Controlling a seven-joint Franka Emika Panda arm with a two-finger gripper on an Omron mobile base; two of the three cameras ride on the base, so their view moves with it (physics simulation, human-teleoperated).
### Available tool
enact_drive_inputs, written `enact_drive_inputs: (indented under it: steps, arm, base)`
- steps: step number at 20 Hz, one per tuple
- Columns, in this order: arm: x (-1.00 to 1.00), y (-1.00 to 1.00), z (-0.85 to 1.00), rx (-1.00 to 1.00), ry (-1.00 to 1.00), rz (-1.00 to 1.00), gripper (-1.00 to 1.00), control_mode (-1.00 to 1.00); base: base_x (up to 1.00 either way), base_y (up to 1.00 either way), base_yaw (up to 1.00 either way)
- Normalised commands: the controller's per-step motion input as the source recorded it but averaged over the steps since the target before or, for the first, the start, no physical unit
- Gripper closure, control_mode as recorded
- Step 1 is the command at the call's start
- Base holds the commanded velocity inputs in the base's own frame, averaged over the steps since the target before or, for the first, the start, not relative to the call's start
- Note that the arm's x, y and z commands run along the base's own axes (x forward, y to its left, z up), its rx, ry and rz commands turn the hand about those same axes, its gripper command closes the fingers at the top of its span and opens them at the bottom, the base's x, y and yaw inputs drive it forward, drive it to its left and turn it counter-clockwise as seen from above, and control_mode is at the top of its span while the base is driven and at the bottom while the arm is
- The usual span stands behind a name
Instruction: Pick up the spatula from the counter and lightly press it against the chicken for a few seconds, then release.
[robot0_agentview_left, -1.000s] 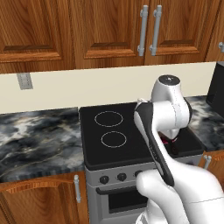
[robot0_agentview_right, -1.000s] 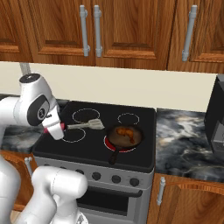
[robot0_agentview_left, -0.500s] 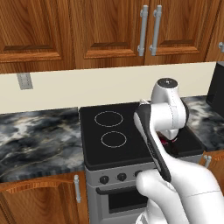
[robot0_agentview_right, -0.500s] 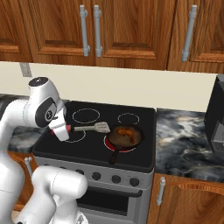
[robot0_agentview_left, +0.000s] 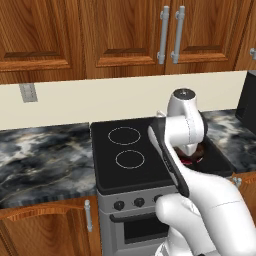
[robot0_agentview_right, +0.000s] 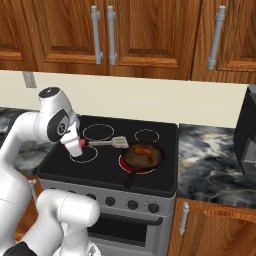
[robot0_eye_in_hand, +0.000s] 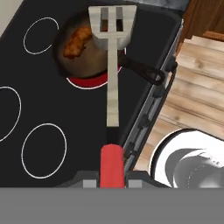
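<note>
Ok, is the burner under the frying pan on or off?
On: the burner glows red beneath the pan, while the other rings stay dark.

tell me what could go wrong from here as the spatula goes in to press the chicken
1. The spatula blade hangs by the pan rim, off to one side of the chicken; lowering here could strike the rim and shove the pan off the glowing burner.
2. The claw grips only the red end of the long handle, so pressing may twist the spatula in the grip.
</note>
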Motion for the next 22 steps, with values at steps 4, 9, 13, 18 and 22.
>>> enact_drive_inputs:
  steps: [4, 9, 13, 18, 22]
  arm:
    - [0.16, -0.03, 0.0, 0.0, 0.0, 0.0, 1.0, -1.0]
    - [0.2, -0.02, -0.03, 0.0, 0.0, 0.0, 1.0, -1.0]
    - [0.18, -0.04, -0.1, 0.0, 0.0, 0.0, 1.0, -1.0]
    - [0.21, -0.01, -0.19, 0.0, 0.0, 0.0, 1.0, -1.0]
    - [0.22, -0.01, -0.24, 0.0, 0.0, 0.0, 1.0, -1.0]
  base:
    - [0.0, 0.0, 0.0]
    - [0.0, 0.0, 0.0]
    - [0.0, 0.0, 0.0]
    - [0.0, 0.0, 0.0]
    - [0.0, 0.0, 0.0]
